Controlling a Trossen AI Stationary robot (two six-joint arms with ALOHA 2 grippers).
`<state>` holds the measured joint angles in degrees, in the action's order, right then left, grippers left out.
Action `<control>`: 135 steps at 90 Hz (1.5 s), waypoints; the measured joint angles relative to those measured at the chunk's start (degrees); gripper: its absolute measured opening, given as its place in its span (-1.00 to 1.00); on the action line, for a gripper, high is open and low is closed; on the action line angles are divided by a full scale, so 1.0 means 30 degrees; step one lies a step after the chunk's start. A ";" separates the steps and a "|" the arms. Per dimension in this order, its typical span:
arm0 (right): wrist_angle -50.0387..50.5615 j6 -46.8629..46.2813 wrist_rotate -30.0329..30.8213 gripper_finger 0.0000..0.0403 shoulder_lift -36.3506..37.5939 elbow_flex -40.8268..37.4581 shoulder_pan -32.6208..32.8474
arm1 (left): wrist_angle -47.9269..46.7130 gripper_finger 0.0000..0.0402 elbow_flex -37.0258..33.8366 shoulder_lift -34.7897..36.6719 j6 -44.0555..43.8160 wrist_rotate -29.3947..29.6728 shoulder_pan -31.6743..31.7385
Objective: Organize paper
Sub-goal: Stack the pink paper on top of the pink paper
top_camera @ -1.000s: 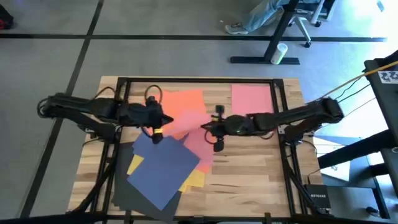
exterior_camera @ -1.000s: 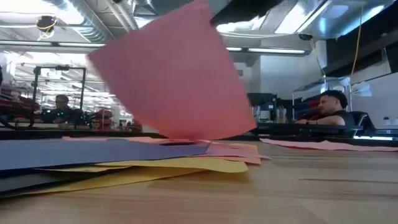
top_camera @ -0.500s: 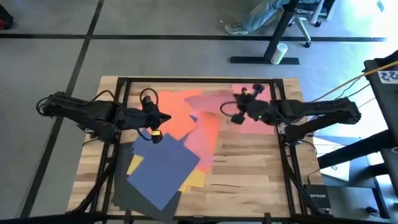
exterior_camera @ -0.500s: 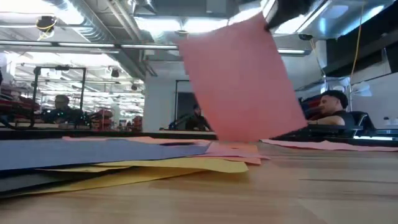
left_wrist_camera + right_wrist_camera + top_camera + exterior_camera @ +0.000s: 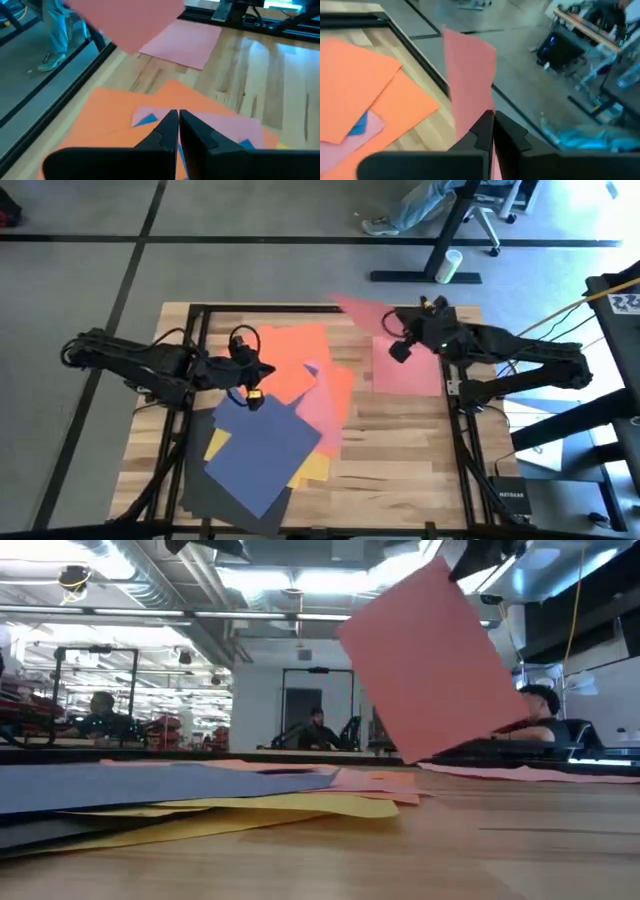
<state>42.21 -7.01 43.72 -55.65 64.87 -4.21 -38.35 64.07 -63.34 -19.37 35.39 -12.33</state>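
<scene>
A pile of coloured paper lies on the table's left half: orange sheets, a pink sheet, a navy blue sheet, yellow and dark grey. Another pink sheet lies flat at the far right. My right gripper is above it, shut on a third pink sheet that is in the air. My left gripper is shut, over the orange sheets at the pile's far end. My right gripper pinches the lifted pink sheet between its two fingers at one end, near a corner. The sheet stretches from the fingers toward the table's far edge, tilted, clear of the table and the pile. My left gripper's shut fingertips stand right over the pile; I cannot tell whether they touch it.
A black frame runs along the table's far edge and down both sides. Bare wood lies at the near right. Beyond the table, people sit at desks in the room.
My right gripper has gone from the table's middle up and toward the far right corner, carrying the pink sheet. The sheet has come off the pile and now hangs clear of it, over the pink sheet lying at the far right.
</scene>
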 joint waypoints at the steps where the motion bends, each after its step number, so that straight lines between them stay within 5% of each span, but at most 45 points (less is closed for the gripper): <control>1: 0.0241 -0.0139 0.0111 -1.00 0.0045 0.0087 0.0000 | 0.0002 -1.00 0.0000 -0.0003 -0.0003 0.0113 0.0026; 12: 0.3513 -0.1890 0.0882 -1.00 0.0300 0.0760 -0.0373 | 0.0010 -1.00 0.0000 0.0009 -0.0115 0.0943 0.0042; 24: 0.5587 -0.4360 -0.1151 -1.00 0.0705 0.0768 -0.1024 | 0.0007 -1.00 0.0000 0.0004 -0.0297 0.1008 0.0035; 79: 0.4460 -0.7289 -0.5757 -1.00 0.2717 0.2317 0.0146 | -0.0024 -1.00 0.0015 0.0004 -0.0416 0.1000 -0.0009; 135: 1.3284 -1.3906 0.0983 -1.00 0.5788 -0.1396 0.0146 | 0.0022 -1.00 0.0015 0.0004 -0.0478 0.1002 0.0006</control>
<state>82.06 -48.73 46.67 -38.29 60.68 -3.77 -38.28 64.12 -63.33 -20.80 38.39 -12.32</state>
